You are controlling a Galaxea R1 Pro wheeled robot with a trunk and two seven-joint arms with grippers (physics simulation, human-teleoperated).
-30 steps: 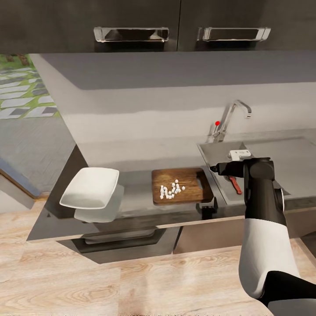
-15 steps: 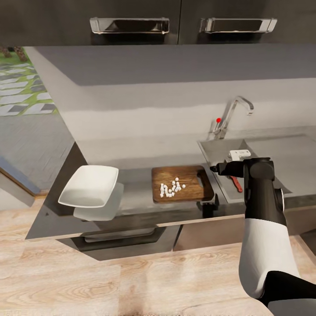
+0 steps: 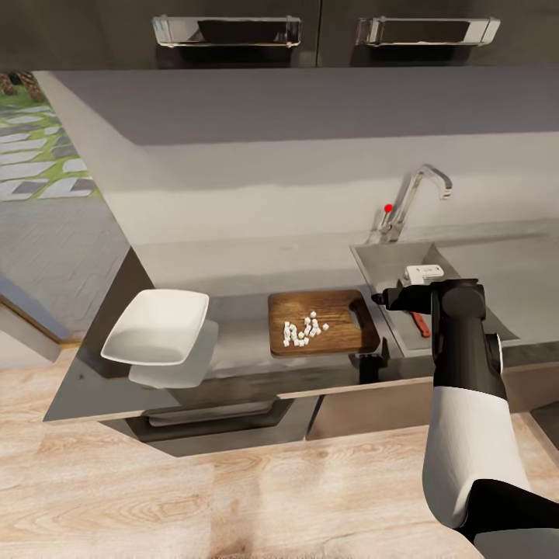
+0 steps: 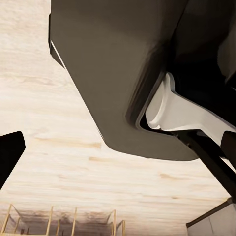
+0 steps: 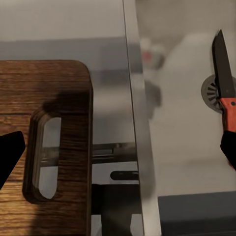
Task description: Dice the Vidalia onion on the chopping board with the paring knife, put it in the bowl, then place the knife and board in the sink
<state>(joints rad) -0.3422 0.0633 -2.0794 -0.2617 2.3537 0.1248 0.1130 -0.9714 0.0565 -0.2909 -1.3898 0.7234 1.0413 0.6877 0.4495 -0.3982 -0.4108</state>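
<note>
Onion [image 3: 303,331] diced, on board [image 3: 322,324]. Knife [image 3: 420,324] already in sink [image 3: 388,268]. Bowl [image 3: 155,338] empty. Right claw [image 5: 118,152] released, holding nothing; left claw: cannot tell.

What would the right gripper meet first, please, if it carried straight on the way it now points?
Probably the countertop, in the strip between the chopping board and the sink. The right gripper points down there with its jaws open, the paring knife off to one side. Depth is unclear.
</note>
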